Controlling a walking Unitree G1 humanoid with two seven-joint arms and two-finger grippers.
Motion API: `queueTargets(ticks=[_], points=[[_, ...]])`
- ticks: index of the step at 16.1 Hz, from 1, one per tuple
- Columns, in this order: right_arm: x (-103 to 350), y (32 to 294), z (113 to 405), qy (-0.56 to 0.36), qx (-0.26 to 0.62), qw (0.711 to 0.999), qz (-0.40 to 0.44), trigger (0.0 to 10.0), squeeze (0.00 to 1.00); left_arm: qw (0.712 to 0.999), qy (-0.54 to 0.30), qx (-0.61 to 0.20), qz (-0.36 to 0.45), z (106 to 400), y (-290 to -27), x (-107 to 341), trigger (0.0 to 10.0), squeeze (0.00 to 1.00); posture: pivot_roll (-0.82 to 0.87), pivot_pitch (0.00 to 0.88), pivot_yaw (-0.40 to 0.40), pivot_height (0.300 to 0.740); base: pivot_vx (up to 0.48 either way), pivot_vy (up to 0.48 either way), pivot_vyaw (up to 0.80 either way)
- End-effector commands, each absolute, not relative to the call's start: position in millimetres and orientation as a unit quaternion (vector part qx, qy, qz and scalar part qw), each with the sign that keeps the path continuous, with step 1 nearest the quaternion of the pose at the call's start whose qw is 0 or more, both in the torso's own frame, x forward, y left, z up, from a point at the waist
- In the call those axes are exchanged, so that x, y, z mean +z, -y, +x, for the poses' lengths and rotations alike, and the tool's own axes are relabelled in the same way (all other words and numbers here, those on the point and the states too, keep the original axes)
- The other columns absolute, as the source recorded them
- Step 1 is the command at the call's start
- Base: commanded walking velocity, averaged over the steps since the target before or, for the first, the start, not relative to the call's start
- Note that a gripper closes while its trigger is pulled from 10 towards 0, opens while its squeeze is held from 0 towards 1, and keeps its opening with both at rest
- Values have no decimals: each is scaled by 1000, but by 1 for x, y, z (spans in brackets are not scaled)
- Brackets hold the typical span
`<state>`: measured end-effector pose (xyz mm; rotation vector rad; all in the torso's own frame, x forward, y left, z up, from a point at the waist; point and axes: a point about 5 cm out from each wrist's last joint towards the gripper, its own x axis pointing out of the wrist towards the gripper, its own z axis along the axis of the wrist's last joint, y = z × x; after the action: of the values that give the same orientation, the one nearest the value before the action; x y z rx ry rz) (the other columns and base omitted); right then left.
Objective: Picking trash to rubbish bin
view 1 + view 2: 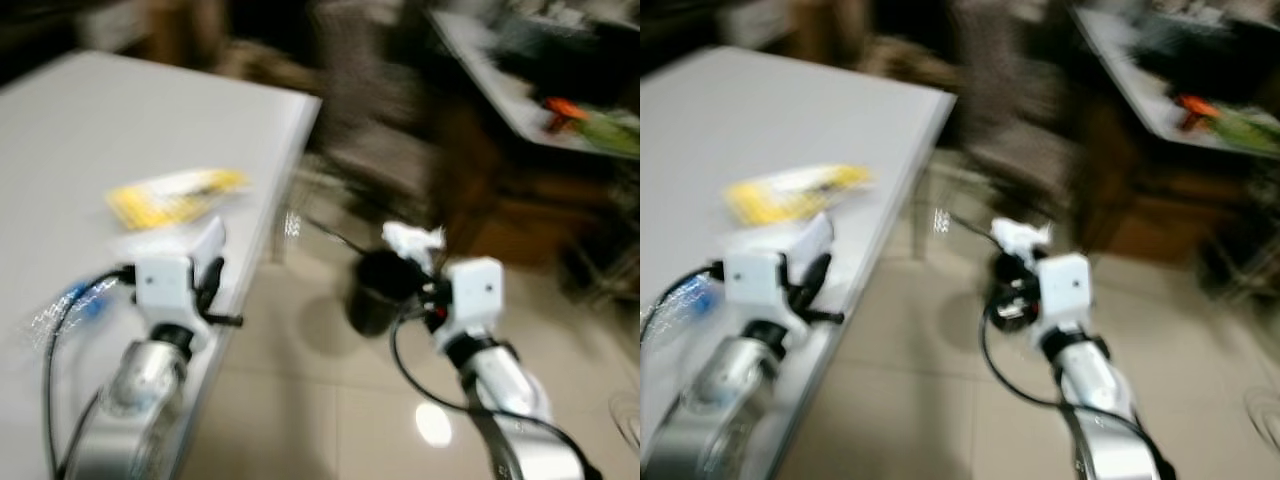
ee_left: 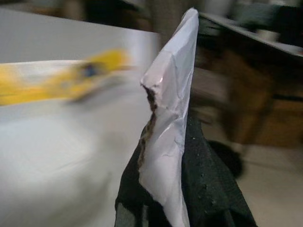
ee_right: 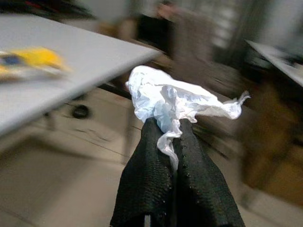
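1. Tiled floor [image 1: 300, 400] carries the black rubbish bin [image 1: 375, 290], at five o'clock off the worktop [image 1: 100, 130] corner.
2. My right tool [image 3: 175, 130] pinches crumpled tissue [image 3: 175, 99] beside the bin, ready for dropping.
3. My left tool [image 2: 175, 156] clamps torn paper [image 2: 173, 109] over the worktop; a yellow wrapper [image 1: 175, 195] waits at twelve.

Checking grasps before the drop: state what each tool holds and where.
Left tool pinches a torn white paper scrap by its lower end. Right tool pinches a crumpled white tissue by its underside.

I am in an office or workroom. A white table [image 1: 120, 130] stands beside my left fingers, glossy beige floor tiles [image 1: 300, 400] lie below them, and dark wooden furniture [image 1: 520, 200] stands blurred beyond my right fingers.
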<state>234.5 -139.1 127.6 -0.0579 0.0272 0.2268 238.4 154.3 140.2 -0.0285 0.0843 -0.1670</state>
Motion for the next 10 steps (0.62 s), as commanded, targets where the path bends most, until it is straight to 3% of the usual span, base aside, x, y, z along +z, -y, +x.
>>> queueTargets(ticks=[1,2,5,10], points=[[129,139,235,-14,112,993,-24,10000,0,996,-34,-87,6,237,-155,142,10000,0,-5,0,-74,740,0,0,-800],[126,138,234,-23,119,992,-25,10000,0,995,-37,-89,20,237,-156,140,10000,0,-4,0,-73,740,0,0,-800],[116,130,230,-43,150,987,-40,10000,0,994,-48,-93,41,237,-155,135,10000,0,-4,0,-72,740,0,-89,0],[111,128,231,-52,155,986,-43,10000,0,992,-50,-97,69,238,-155,132,10000,0,-1,0,-68,740,0,-472,0]])
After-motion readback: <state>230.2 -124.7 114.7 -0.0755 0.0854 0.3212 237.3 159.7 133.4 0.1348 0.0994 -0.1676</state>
